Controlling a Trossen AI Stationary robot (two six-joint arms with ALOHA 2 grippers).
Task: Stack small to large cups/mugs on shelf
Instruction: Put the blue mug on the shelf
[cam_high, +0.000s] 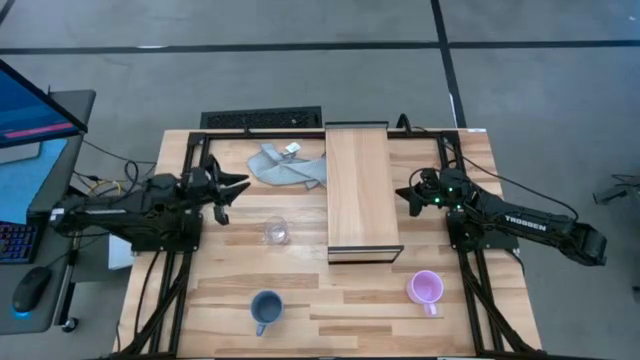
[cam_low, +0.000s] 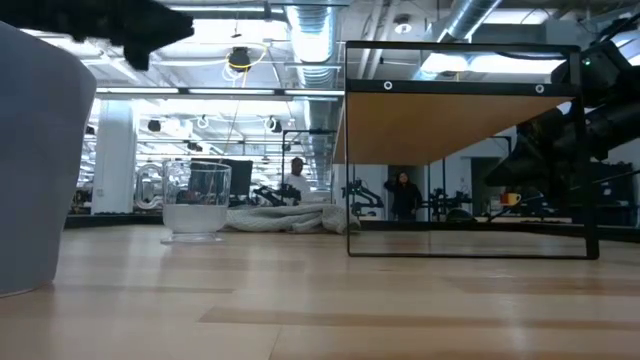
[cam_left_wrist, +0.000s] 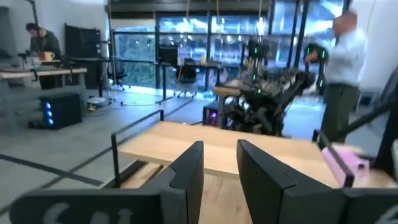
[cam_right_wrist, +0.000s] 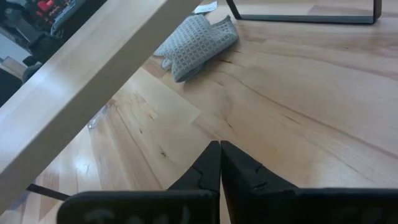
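Observation:
The shelf stands on its dark frame at the middle of the table. The small clear glass cup stands upright left of the shelf. The blue-grey mug stands near the front edge. The pink-purple mug stands at the front right. My left gripper hovers open and empty at the table's left, pointing toward the shelf. My right gripper is shut and empty, just right of the shelf; its wrist view shows its closed fingers above the tabletop.
A grey cloth lies at the far side, left of the shelf. A black box lies beyond the table's far edge. A person stands in the room behind. Bare tabletop lies between the cup and the mugs.

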